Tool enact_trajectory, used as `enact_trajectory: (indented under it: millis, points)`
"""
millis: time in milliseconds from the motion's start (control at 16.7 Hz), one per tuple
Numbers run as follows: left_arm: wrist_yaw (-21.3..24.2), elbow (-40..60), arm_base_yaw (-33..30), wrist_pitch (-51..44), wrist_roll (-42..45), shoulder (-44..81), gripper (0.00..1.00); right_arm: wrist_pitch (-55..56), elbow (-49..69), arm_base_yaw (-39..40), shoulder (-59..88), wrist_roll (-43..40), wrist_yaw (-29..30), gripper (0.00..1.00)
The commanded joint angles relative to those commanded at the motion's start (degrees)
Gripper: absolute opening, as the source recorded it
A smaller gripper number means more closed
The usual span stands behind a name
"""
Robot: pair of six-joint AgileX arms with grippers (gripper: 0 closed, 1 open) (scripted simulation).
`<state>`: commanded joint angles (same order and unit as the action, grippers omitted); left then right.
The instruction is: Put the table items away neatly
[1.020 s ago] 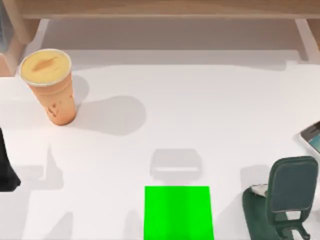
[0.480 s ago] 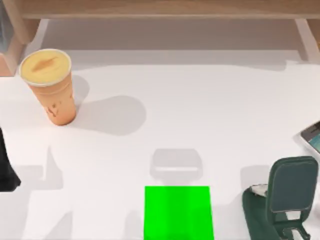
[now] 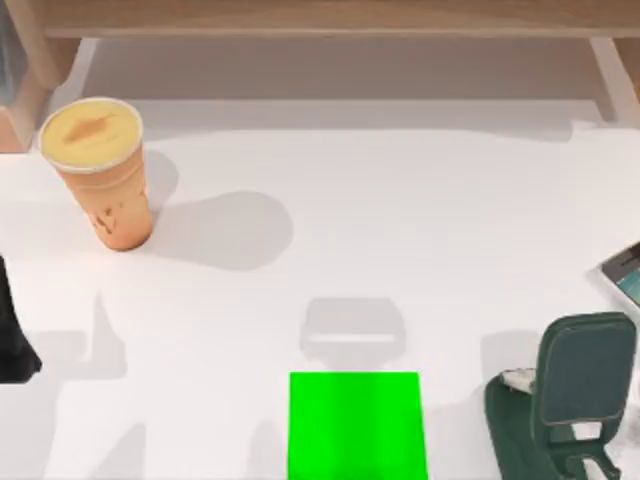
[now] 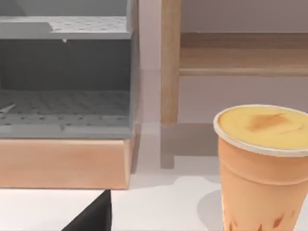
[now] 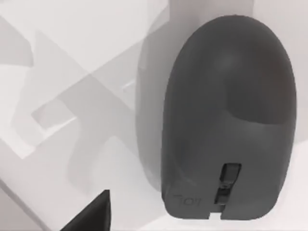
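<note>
The orange cup point(image 3: 97, 175) with its yellow lid stands upright at the table's point(image 3: 420, 220) back left; the left wrist view has the cup point(image 4: 263, 168) close ahead. A dark part of my left arm point(image 3: 10, 335) sits at the table's left edge, nearer the front than the cup. The silver-edged smartphone point(image 3: 625, 272) pokes in at the right edge. The dark grey computer mouse point(image 5: 226, 120) lies flat on the white surface right below my right wrist camera, and a dark tip of my right gripper point(image 5: 91, 217) stands beside it, apart from it.
A bright green square pad point(image 3: 357, 425) lies at the front centre. A dark green stand point(image 3: 565, 395) rises at the front right, just in front of the phone. A grey shelf unit point(image 4: 65, 72) on a wooden base and a wooden post point(image 4: 171, 62) stand behind the cup.
</note>
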<state>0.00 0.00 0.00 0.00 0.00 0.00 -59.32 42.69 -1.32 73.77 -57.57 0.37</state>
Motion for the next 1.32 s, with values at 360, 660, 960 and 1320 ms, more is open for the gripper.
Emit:
enact_trajectory:
  millis: [360, 660, 960, 1320]
  points:
    - [0.0, 0.0, 0.0, 0.0, 0.0, 0.0, 1.00, 10.0, -5.4, 0.0, 4.2, 0.1, 0.0, 1.00]
    - [0.0, 0.0, 0.0, 0.0, 0.0, 0.0, 1.00, 19.3, -10.4, 0.0, 8.0, 0.1, 0.0, 1.00]
    - [0.0, 0.0, 0.0, 0.0, 0.0, 0.0, 1.00, 22.3, -12.2, 0.0, 9.6, 0.2, 0.0, 1.00]
    - [0.0, 0.0, 0.0, 0.0, 0.0, 0.0, 1.00, 22.3, -12.2, 0.0, 9.6, 0.2, 0.0, 0.70]
